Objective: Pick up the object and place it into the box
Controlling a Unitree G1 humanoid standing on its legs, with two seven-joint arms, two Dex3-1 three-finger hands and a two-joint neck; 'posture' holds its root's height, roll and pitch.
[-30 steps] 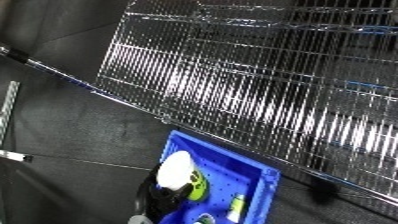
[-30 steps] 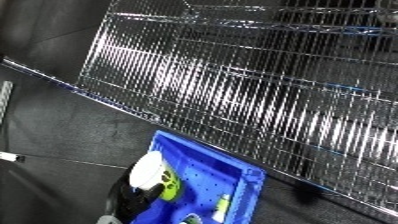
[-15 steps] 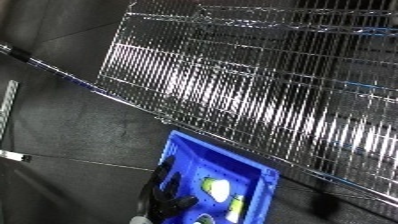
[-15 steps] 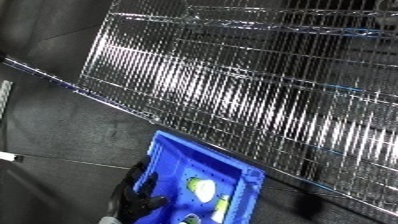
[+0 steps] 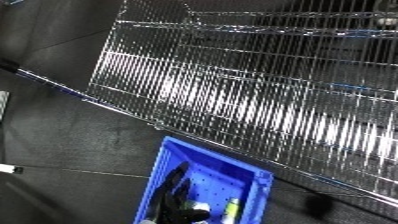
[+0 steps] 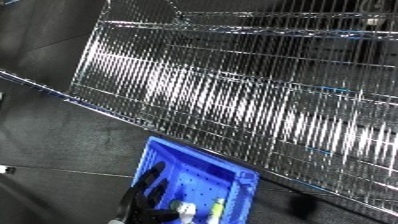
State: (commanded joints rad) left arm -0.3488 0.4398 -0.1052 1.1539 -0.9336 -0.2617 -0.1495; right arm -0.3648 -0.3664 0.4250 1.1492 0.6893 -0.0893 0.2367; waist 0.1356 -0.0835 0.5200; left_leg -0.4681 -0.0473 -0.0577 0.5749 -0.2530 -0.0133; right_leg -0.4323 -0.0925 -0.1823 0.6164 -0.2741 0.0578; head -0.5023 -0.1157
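Left eye view: black hand [image 5: 175,195] reaches into blue bin [image 5: 255,186] at 6 o'clock, fingers straight, released, holding nothing; white-green object [image 6: 189,210] lies on bin floor beside fingertips, likely just dropped; wire shelf [image 5: 266,90] at 12 o'clock

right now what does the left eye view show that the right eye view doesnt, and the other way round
Only the left eye view: more dark floor at its left side, so the blue bin sits further right in it.

Only the right eye view: the wire shelving runs further towards the right, and the white and yellow-green items in the bin show more fully.

Both: the black hand reaching into the bin, beside those items; which hand is unclear.
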